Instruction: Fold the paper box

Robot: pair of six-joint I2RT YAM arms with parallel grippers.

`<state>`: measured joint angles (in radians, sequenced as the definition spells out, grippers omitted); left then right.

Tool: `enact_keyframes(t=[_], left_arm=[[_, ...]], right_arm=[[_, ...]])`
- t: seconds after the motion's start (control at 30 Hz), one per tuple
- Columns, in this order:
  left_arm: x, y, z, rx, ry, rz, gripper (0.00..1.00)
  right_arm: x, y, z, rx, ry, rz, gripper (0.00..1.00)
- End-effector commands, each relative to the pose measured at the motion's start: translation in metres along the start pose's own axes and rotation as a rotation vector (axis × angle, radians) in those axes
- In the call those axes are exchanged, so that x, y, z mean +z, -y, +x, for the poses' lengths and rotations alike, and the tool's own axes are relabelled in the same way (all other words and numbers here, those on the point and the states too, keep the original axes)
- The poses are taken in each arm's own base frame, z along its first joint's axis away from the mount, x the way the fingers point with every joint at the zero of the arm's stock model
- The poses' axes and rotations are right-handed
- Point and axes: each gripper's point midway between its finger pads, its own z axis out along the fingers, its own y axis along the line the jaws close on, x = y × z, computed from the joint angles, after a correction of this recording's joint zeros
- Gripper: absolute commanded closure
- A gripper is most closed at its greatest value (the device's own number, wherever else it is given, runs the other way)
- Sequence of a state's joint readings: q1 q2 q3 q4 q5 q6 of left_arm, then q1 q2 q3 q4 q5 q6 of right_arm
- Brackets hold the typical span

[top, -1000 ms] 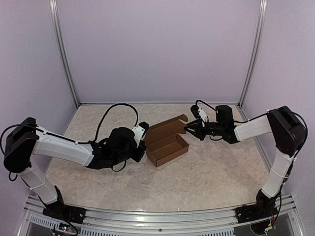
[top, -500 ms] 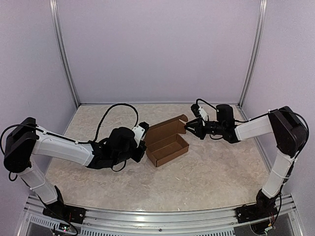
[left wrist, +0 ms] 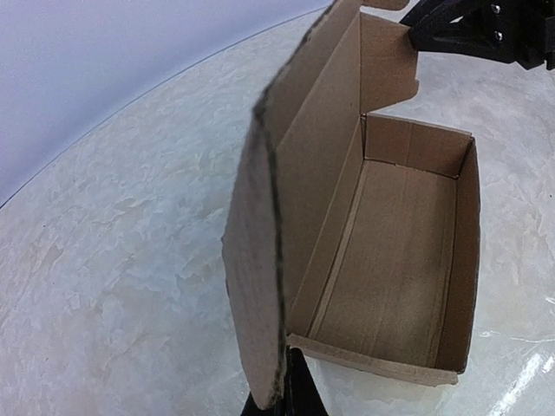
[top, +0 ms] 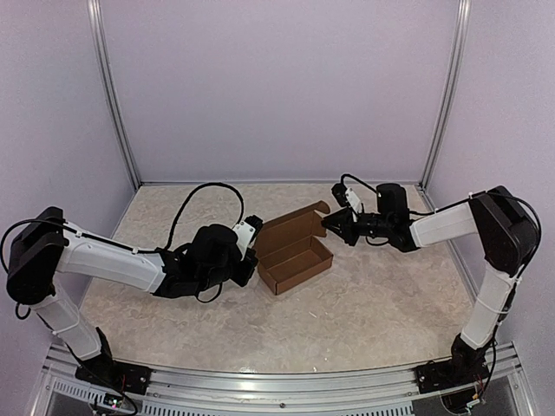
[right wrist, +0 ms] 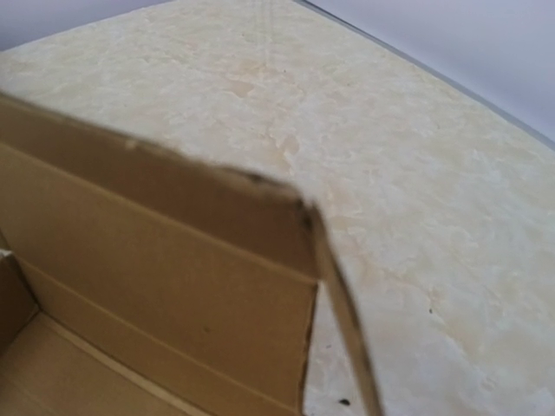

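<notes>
Left fingers (left wrist: 303,404): pinched shut on the thin side flap at my end of the paper box (top: 297,253) lid; the cardboard edge runs straight down between them.
Right fingers (left wrist: 468,39): out of my right wrist view. The right gripper (top: 335,227) sits at the lid's far side flap and touches it, but I cannot tell whether it is clamped or slightly apart.
Box: middle of the table (top: 373,303), tray walls up, lid standing upright along the back wall and not yet closed.
Step, as I judge it: turn both side flaps inward, then swing the lid down over the tray.
Doing it well: lower both ends together so the lid does not twist; steer the flaps inside the tray walls; pinch lightly to avoid creasing; press downward, since nothing pins the tray.
Left arm (top: 113,260): stretched low across the table, wrist at the box's left end.
Right arm (top: 451,224): elbow high at the right, forearm reaching in low toward the lid's right corner.
</notes>
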<state>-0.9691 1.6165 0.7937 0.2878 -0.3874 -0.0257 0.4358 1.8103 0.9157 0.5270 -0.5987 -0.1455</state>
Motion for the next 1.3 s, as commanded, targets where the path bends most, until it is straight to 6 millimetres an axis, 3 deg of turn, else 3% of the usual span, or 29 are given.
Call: enact_keyframes(t=[0.0,0.1,0.23,0.27,0.37,0.5,0.83,1.1,1.27], left_arm=[[0.001,0.004,0.001,0.0,-0.02,0.018,1.0],[0.0,0.002,0.0,-0.009,-0.016,0.014,1.0],[-0.001,-0.001,0.0,-0.03,-0.007,0.013,1.0],[-0.001,-0.001,0.0,-0.033,-0.006,0.01,0.98],[-0.001,-0.004,-0.001,-0.048,-0.002,-0.004,0.78],[-0.003,-0.009,-0.001,-0.074,0.011,-0.007,0.67],[-0.014,-0.038,0.005,-0.12,0.031,-0.017,0.54],[-0.026,-0.038,0.003,-0.157,0.077,0.114,0.32],[-0.022,-0.043,0.006,-0.146,0.087,0.15,0.3]], right_arm=[[0.008,-0.002,-0.001,-0.011,-0.006,-0.009,0.9],[0.007,-0.004,-0.003,-0.014,-0.009,-0.007,1.0],[0.003,-0.007,-0.005,-0.024,-0.014,0.01,1.0],[0.002,-0.008,-0.005,-0.029,-0.017,0.017,1.0],[-0.003,-0.013,-0.005,-0.043,-0.023,0.05,1.0],[-0.007,-0.021,-0.006,-0.042,-0.04,0.108,1.0],[-0.026,-0.037,0.0,0.006,-0.063,0.171,1.0],[-0.031,-0.037,0.011,0.089,-0.109,0.209,1.0],[-0.032,-0.039,0.012,0.113,-0.123,0.215,1.0]])
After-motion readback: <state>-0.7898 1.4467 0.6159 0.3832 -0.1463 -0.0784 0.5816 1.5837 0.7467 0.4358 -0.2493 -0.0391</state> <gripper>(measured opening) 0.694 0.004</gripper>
